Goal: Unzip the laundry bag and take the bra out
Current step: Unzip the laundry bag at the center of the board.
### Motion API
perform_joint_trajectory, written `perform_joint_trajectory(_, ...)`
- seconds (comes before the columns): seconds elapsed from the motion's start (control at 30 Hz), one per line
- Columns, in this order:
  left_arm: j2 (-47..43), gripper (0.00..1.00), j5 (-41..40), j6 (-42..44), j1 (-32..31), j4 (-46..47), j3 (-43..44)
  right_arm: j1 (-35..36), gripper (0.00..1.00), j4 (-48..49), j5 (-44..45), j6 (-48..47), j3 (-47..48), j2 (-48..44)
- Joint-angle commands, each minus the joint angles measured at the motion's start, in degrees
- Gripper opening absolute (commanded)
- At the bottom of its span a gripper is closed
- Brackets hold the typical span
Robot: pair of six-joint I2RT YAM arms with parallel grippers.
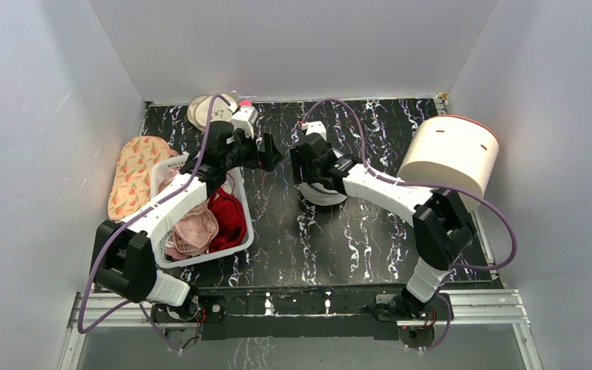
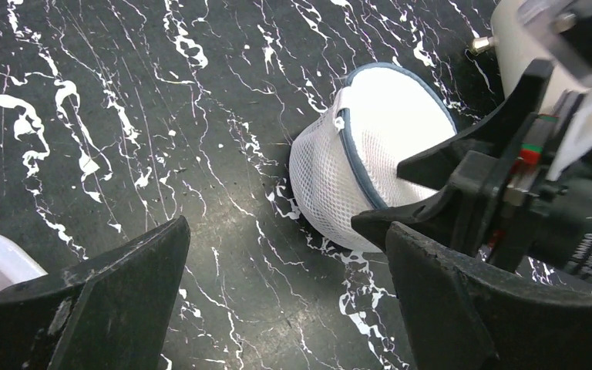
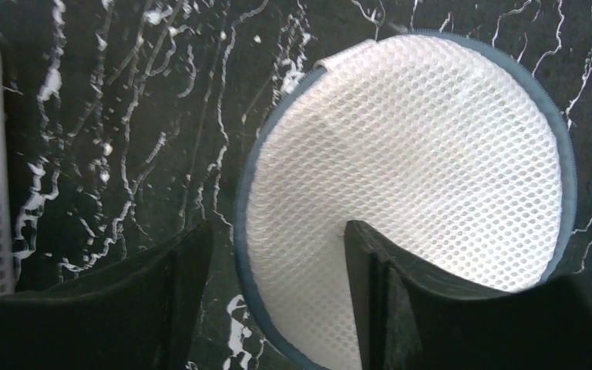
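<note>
The laundry bag [image 2: 354,177] is seen tilted on the black, white-veined worktop [image 2: 123,116]; the right claw [image 2: 378,193] is placed at its dark rim, fingers parted; the left claw [image 2: 285,231] is spread wide in the foreground

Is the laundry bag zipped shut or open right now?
Shut, as far as shows. In the left wrist view the laundry bag has its zipper seam running closed with no gap; its far side is hidden.
</note>
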Motion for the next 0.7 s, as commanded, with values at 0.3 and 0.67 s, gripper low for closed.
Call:
perform_joint_trajectory(0.3, -1.24, 0.98, 1.92, -0.17, -0.23, 0.49, 2.26, 0.03, 0.27, 4.17, -3.98, -11.67, -15.76, -11.43)
perform_joint_trajectory(0.67, 1.89, 0.98, 13.88, -4.79, -0.83, 6.92, 0.45, -0.04, 0.33, 13.62, -13.62, -14.77, -29.93, -27.47)
